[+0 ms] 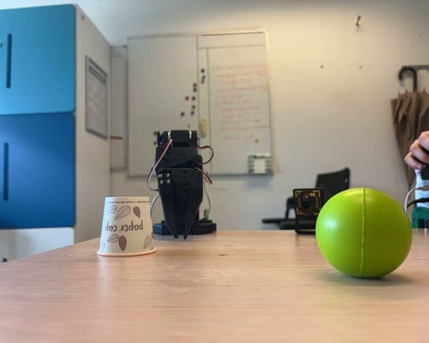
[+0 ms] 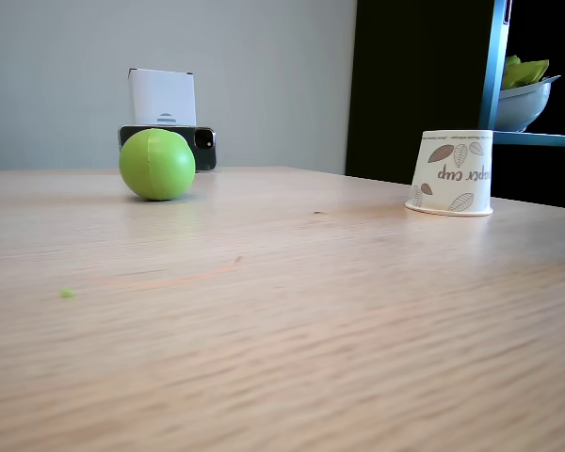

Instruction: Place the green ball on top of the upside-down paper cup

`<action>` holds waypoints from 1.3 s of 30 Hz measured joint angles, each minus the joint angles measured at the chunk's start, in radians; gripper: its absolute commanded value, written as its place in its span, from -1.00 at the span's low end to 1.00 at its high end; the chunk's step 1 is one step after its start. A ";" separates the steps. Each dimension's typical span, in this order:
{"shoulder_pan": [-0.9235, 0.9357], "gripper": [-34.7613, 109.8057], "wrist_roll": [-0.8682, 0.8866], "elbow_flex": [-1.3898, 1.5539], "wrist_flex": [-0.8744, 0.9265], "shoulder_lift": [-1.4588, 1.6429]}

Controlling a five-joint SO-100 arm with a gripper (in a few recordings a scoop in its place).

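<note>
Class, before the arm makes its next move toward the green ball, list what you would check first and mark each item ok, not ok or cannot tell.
1. Green ball resting free on the table, apart from the cup: ok.
2. Paper cup upside down, wide rim flat on the table: ok.
3. Cup's flat top bare, ready for the ball: ok.
4. Gripper holding nothing, tips pointing down behind the cup: ok.
5. Jaws wide enough for the ball: cannot tell.
6. Person's hand away from the ball: ok.

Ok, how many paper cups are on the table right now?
1. A white leaf-printed paper cup stands upside down on the wooden table, apart from the lime-green ball. Nothing in either fixed view could hide another.
</note>
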 measured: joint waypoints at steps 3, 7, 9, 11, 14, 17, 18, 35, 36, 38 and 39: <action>0.006 -0.52 -0.009 -0.034 0.002 -0.034; 0.008 -0.52 -0.031 -0.120 0.008 -0.121; 0.011 -0.52 -0.049 -0.196 0.008 -0.184; 0.011 -0.52 -0.072 -0.265 0.008 -0.244; 0.009 -0.52 -0.127 -0.367 0.008 -0.333; 0.008 -0.52 -0.198 -0.482 0.008 -0.449; 0.005 -0.52 -0.224 -0.520 0.008 -0.486; -0.153 -0.42 -0.491 -1.212 -0.071 -1.267; -0.175 -0.41 -0.495 -1.261 -0.071 -1.319; -0.193 -0.38 -0.502 -1.351 -0.071 -1.414; -0.201 -0.36 -0.503 -1.393 -0.072 -1.460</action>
